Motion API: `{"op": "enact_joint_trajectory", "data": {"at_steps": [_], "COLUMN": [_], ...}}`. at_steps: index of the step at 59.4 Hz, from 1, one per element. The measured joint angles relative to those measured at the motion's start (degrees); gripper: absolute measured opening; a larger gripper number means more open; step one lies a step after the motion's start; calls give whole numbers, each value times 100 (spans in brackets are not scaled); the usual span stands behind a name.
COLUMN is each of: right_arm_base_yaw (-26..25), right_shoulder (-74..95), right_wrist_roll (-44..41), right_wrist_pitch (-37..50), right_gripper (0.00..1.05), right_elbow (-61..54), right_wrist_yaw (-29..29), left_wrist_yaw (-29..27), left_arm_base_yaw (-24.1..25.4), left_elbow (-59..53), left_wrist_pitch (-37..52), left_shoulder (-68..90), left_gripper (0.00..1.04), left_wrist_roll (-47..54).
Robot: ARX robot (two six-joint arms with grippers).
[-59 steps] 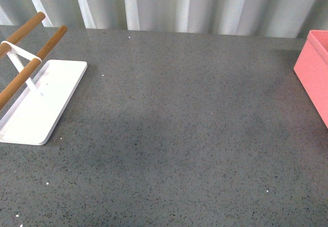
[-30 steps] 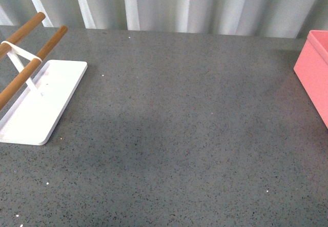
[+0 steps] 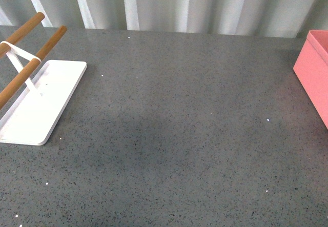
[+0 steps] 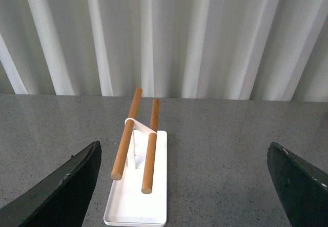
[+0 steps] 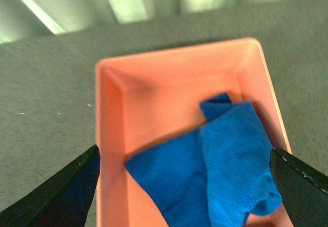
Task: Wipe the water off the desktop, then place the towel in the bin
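The dark grey speckled desktop (image 3: 174,124) fills the front view, and neither arm shows there. The salmon-pink bin (image 3: 313,70) stands at the desktop's right edge. In the right wrist view the bright blue towel (image 5: 220,170) lies crumpled inside the bin (image 5: 110,135). My right gripper (image 5: 187,191) hangs open above the bin, its dark fingers (image 5: 56,196) wide apart and clear of the towel. My left gripper (image 4: 187,186) is open over the desktop (image 4: 220,165), holding nothing.
A flat white tray (image 3: 38,104) with two wooden rods (image 3: 31,60) stands at the desktop's far left; in the left wrist view this tray (image 4: 138,201) lies between the fingers' line. White corrugated panels (image 3: 179,4) close off the back.
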Motion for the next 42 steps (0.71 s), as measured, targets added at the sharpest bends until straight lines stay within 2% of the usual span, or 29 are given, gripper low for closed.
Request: {"op": "enact_joint_trajectory", "data": {"at_steps": [8, 18, 40, 42], "right_arm_base_yaw": [356, 848, 1720, 1932], "right_shoulder": [-1084, -2570, -3945, -4109], "right_wrist_roll": [-271, -688, -1722, -1541], "right_wrist_pitch": [704, 817, 490, 938], "right_gripper": [98, 98, 98, 94], "right_elbow": [-782, -1738, -2741, -3045], "right_wrist_yaw": [-632, -1196, -1032, -479], "left_wrist_yaw": [0, 0, 0, 0], "left_arm_base_yaw": [0, 0, 0, 0], "left_elbow": [-2, -2, -2, -2], "left_wrist_pitch": [0, 0, 0, 0], "left_shoulder": [0, 0, 0, 0], "left_gripper": [98, 98, 98, 98], "left_wrist_roll": [0, 0, 0, 0]}}
